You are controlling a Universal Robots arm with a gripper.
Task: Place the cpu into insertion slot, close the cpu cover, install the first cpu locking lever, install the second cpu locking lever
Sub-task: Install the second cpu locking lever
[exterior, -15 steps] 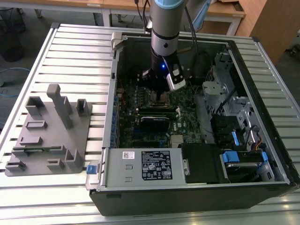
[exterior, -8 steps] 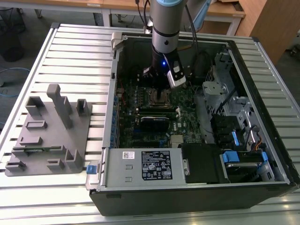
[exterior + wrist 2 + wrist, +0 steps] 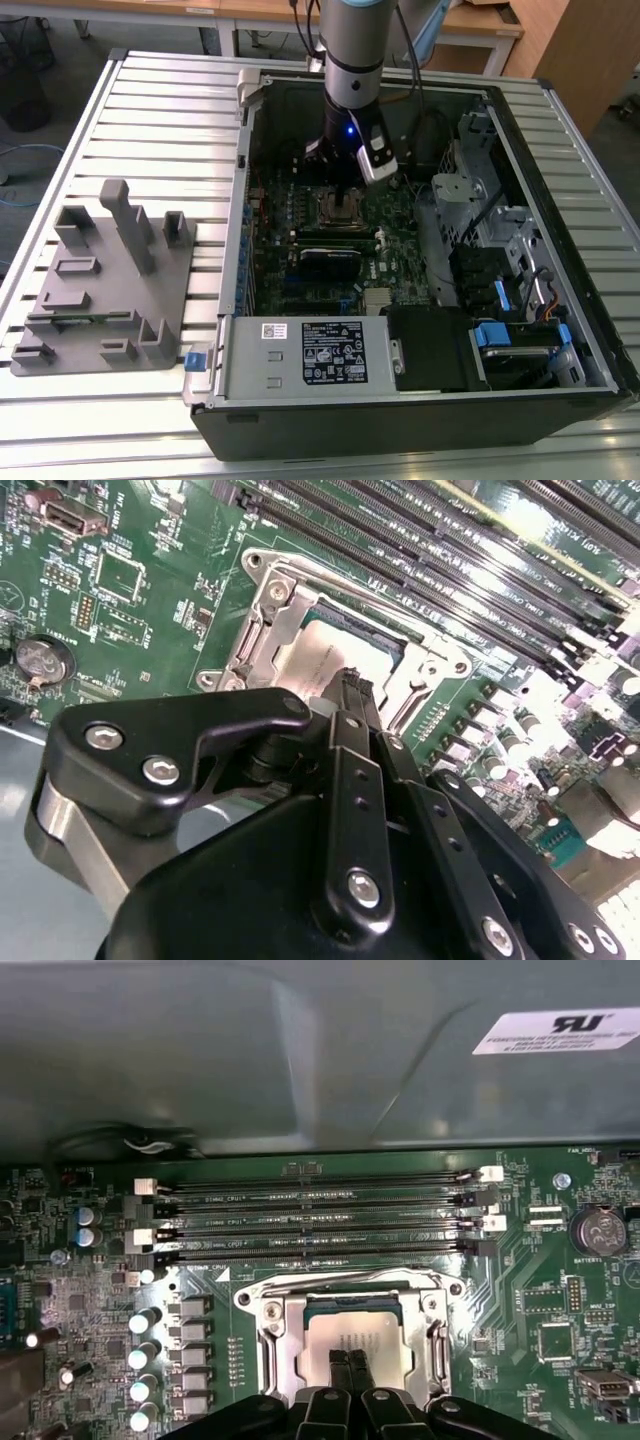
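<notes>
The cpu (image 3: 345, 1332) (image 3: 322, 658) lies flat in the insertion slot (image 3: 340, 207) on the green board, its dull silver face showing. The cpu cover (image 3: 274, 1338) (image 3: 262, 630) lies down around it, framing the chip through its window. A thin metal lever rod (image 3: 375, 602) runs along one side of the cover; whether it is latched I cannot tell. My gripper (image 3: 348, 1360) (image 3: 354, 680) hangs right over the chip with its two black fingers pressed together, shut, and nothing between them. In the exterior view the arm's wrist (image 3: 352, 130) stands above the socket inside the case.
Long memory slots (image 3: 310, 1215) run beside the socket. A black card (image 3: 330, 262) lies in front of it, with a row of capacitors (image 3: 145, 1360) and a coin battery (image 3: 600, 1228) nearby. The case walls (image 3: 240, 200) ring the board. A grey fixture (image 3: 110, 280) sits at the exterior view's left.
</notes>
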